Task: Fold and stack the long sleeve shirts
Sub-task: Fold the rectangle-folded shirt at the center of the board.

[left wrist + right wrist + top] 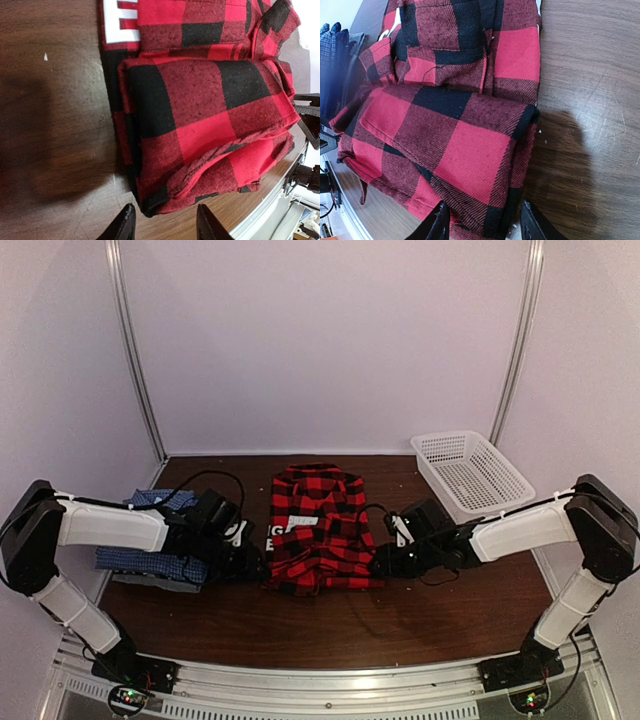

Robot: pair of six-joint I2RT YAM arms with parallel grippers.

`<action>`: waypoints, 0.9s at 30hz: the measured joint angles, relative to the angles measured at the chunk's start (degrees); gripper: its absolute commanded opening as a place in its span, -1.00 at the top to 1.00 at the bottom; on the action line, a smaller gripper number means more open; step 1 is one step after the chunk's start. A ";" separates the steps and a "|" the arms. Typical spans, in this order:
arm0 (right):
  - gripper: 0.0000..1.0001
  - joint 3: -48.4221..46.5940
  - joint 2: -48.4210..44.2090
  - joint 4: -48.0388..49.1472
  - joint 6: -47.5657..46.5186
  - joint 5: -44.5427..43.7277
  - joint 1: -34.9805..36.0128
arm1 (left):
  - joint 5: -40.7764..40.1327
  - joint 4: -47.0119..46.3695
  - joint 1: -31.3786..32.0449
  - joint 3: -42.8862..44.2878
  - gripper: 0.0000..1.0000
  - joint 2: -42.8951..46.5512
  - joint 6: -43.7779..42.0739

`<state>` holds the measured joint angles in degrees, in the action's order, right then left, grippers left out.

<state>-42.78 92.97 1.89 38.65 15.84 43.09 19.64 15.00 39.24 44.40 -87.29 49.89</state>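
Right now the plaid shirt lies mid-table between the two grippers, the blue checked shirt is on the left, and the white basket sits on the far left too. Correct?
Not quite. The white basket sits at the far right, as the top view shows. The rest holds: the plaid shirt lies between the left gripper and right gripper, with the blue checked shirt on the left.

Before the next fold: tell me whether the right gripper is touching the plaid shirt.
Touching. The right wrist view shows the plaid shirt edge running down between the right gripper fingertips.

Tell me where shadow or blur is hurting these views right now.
Top view: dim, walls bowed by the lens, left hand lost in dark. Left wrist: sharp plaid shirt, broad shadow on the table. Right wrist: shadow right of the shirt, blue shirt at left blurred.
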 measured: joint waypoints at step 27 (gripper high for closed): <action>0.67 -5.68 1.55 -8.90 -3.23 -8.87 4.20 | -0.42 -0.17 0.28 2.45 0.95 -2.82 -0.68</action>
<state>-48.47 94.52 -7.01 35.42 6.96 47.29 19.22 14.83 39.53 46.85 -90.11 49.21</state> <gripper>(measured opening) 0.276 0.054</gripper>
